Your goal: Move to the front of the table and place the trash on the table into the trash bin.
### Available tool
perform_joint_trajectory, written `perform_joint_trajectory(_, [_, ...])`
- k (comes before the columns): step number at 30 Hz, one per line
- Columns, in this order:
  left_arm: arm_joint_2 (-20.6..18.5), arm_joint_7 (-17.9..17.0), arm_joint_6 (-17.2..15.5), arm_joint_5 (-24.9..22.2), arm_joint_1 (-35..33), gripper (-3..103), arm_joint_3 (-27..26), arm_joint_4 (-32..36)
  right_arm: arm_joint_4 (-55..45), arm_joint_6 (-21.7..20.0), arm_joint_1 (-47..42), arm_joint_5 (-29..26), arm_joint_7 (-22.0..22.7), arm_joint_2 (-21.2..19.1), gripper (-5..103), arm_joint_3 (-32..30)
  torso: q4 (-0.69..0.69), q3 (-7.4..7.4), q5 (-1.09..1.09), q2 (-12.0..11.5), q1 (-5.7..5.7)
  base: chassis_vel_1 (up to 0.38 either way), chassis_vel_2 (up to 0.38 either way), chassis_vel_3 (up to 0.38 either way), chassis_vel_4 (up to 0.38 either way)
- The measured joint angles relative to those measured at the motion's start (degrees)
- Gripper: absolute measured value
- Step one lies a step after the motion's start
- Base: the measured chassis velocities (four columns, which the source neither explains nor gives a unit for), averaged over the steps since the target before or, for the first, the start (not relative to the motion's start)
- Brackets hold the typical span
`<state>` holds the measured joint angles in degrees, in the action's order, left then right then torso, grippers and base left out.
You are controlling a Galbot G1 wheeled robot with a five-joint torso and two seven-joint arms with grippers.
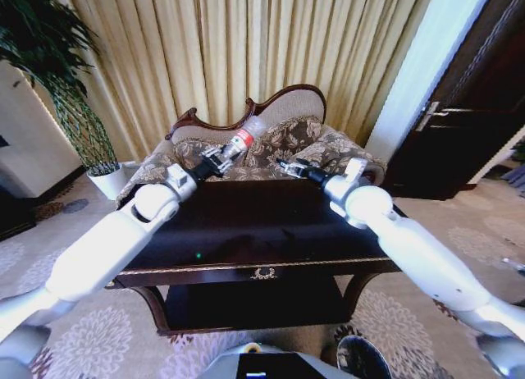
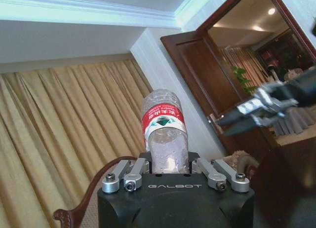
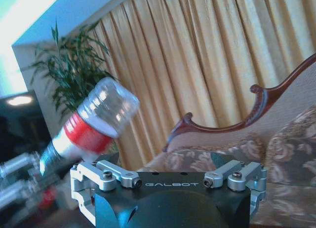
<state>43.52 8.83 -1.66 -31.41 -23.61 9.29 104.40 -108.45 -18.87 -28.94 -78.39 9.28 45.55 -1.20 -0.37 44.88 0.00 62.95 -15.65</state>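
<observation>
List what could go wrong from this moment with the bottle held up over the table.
1. The left gripper clamps only one end of the bottle; the long free end could pivot or slip out.
2. The right gripper hangs close by, so a swing may clip it.
3. A dropped bottle could land on the sofa beyond the table.

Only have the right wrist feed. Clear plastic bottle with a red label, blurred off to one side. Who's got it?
Observer: The left gripper is shut on one end of the clear plastic bottle with the red label; the other end sticks out beyond it.
Operator: Right gripper?
Observer: The right gripper is open and empty, beside the left one.
Operator: Over the table?
Observer: Both hang above the far edge of the long dark glossy wooden table, in front of the floral sofa.
</observation>
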Motion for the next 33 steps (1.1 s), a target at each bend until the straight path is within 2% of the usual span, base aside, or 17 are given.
perform_joint_trajectory(2, [-0.23, 0.01, -0.01, 0.44, -0.64, 32, 0.01, 0.78, 0.81, -1.18, 1.31, -2.55, 0.49, 1.9, 100, -0.04, -0.01, 0.0, 0.0, 0.0, 0.0, 0.0, 0.0, 0.0, 0.0])
perform_joint_trajectory(6, [-1.14, 0.18, 0.02, 0.61, -1.44, 32, -0.6, 1.37, 0.99, -3.06, 2.03, -4.73, 0.05, 3.06, 100, -0.67, -0.02, 0.0, 0.0, 0.0, 0.0, 0.0, 0.0, 0.0, 0.0])
perform_joint_trajectory(11, [-2.46, 0.75, 0.28, 0.63, -2.64, 32, -1.69, 2.31, 0.9, -7.09, 2.42, -7.92, -2.79, 3.85, 100, -2.03, -0.02, -0.01, -0.01, 0.0, 0.01, 0.0, 0.0, 0.0, 0.0])
perform_joint_trajectory(19, [-2.6, 1.61, 1.01, 0.81, -3.52, 32, -2.17, 2.85, -1.12, -8.85, 2.19, -10.39, -4.61, 4.65, 100, -2.82, -0.03, -0.01, 0.0, 0.0, 0.01, 0.0, 0.0, 0.0, 0.0])
perform_joint_trajectory(23, [-2.22, 1.83, 1.06, 0.89, -3.3, 32, -2.0, 3.12, -1.48, -8.87, 2.31, -10.42, -4.78, 5.43, 100, -2.87, -0.02, -0.01, 0.0, 0.0, 0.01, 0.0, 0.0, 0.0, 0.0])
perform_joint_trajectory(25, [-1.38, 1.76, 0.64, 0.98, -2.38, 32, -1.32, 4.84, -1.7, -8.79, 2.41, -9.22, -4.72, 7.05, 100, -2.26, -0.04, -0.01, 0.01, 0.0, 0.0, 0.0, 0.0, 0.0, 0.0])
perform_joint_trajectory(33, [-2.48, 1.68, 0.07, 0.8, -3.88, 32, -1.66, 7.37, -0.52, -8.23, 3.75, -6.06, -4.33, 9.05, 100, -1.16, -0.02, -0.01, 0.0, 0.0, 0.0, 0.0, 0.0, 0.0, 0.0])
